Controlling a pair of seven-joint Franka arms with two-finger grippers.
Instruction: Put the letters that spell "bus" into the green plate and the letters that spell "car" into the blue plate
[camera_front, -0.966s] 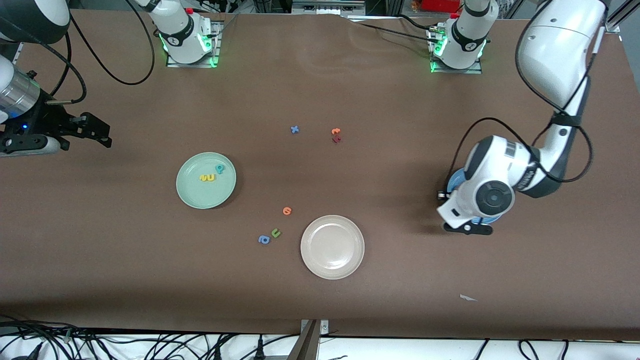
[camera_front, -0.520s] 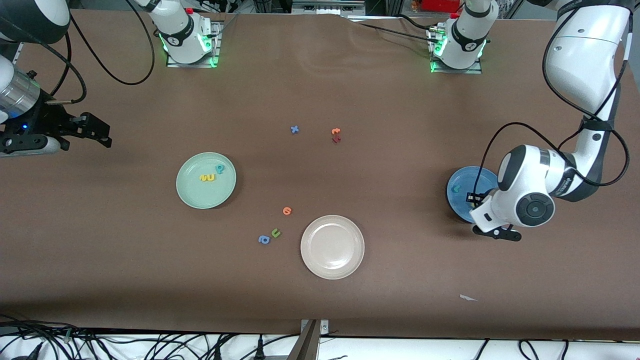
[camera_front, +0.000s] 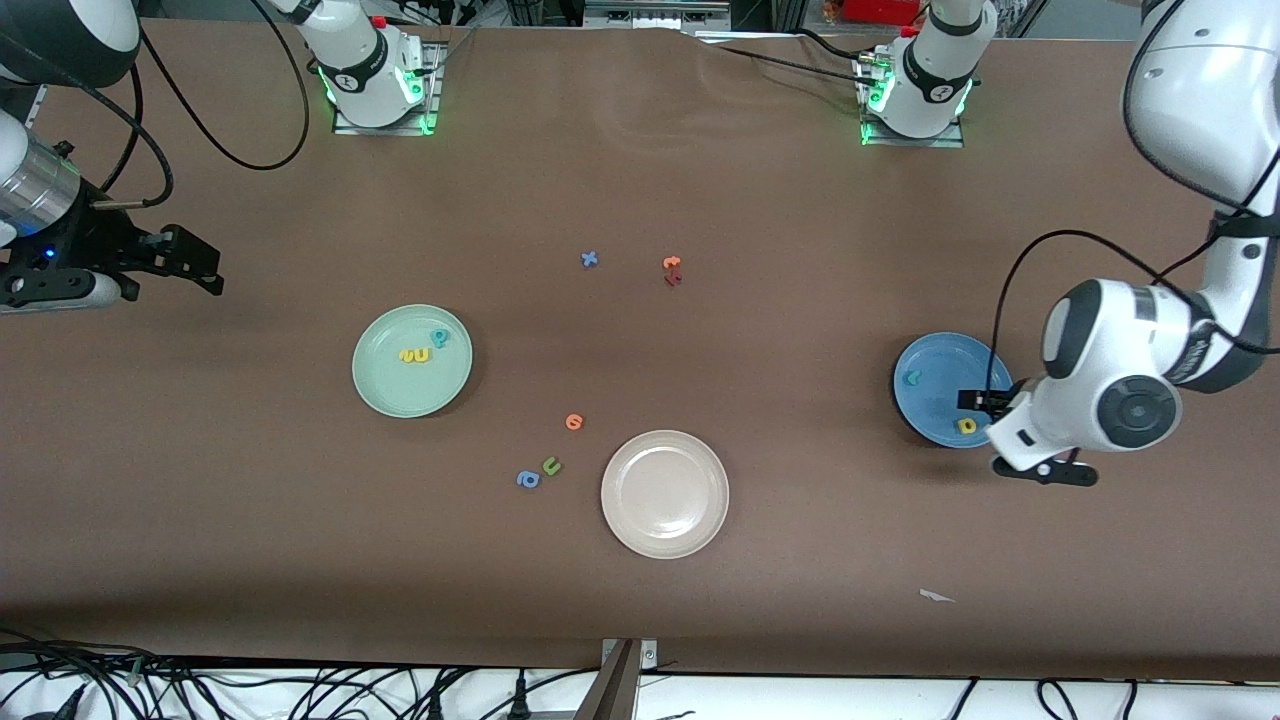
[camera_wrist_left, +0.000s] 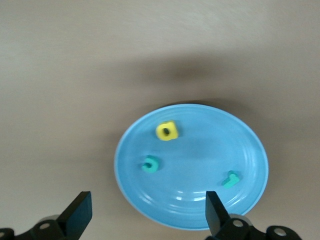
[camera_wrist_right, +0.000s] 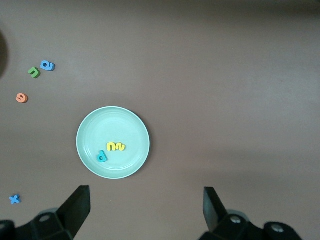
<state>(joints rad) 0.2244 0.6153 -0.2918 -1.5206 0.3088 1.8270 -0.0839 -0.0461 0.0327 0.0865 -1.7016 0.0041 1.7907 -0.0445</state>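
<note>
Blue plate (camera_wrist_left: 250, 150) holds all three "car" letters (camera_wrist_left: 166, 131); green plate (camera_front: 385, 395), toward right arm's end, holds "bus" (camera_front: 420, 351). Left gripper (camera_wrist_left: 145, 220) spread, empty, over blue plate's edge — right gripper (camera_wrist_right: 142, 212) spread, waiting. You look finished — retract.

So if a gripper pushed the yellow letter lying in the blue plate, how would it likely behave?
The yellow letter looks like a small, blocky foam piece lying flat, so it would probably slide rather than roll or tip. It seems very light, so a nudge might send it skittering. The blue plate looks glossy with a raised rim, which would likely stop it at the edge.
</note>
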